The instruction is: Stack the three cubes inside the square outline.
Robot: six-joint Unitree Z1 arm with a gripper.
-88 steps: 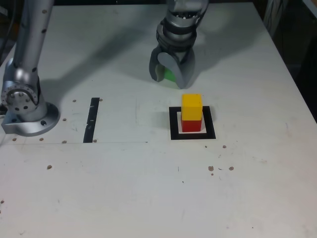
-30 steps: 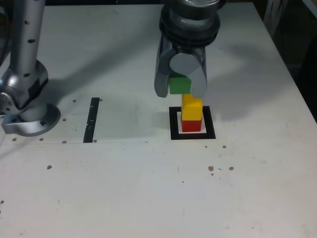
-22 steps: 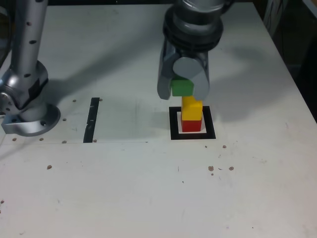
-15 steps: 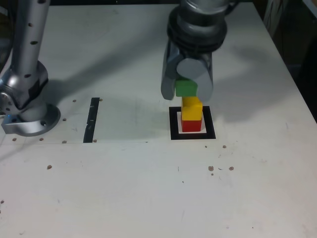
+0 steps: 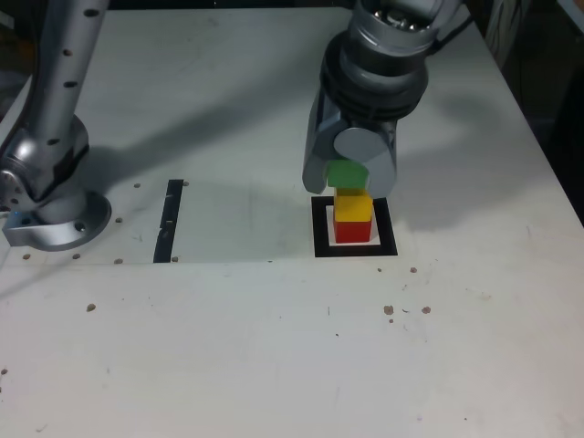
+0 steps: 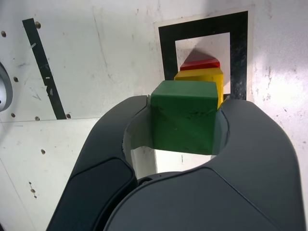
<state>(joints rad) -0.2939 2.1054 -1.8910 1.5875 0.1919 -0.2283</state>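
Showing dark beyond the table's edges, with too little light to make out much of the room. Spreading pale and flat across most of the exterior view: the tabletop (image 5: pixel 182 347), scuffed and dotted with small holes. Rising from a round base at the exterior view's left: the arm (image 5: pixel 62 91), the only one here, so no choice of a nearer one. Reaching down from the top of the exterior view: the pincer (image 5: pixel 349 178), clamped on the green block (image 6: pixel 184 115), well off the tabletop. Lying flat below in the exterior view: the black square frame (image 5: pixel 322 246), with plenty of bare surface around. Lying well apart towards the exterior view's left: the black strip (image 5: pixel 168 224), clear of the work.

Standing inside the frame: the red block (image 5: pixel 352 232), with the yellow block (image 5: pixel 353 208) on top. Hanging just beside and above that pair, towards the far side and a touch to the exterior view's left: the green block. Cannot tell whether touching yellow. Having no long axis to follow, probably needs only squaring of faces, a small shift nearer and slightly right in the exterior view, then gentle lowering. Could nudge yellow if lowered too soon.
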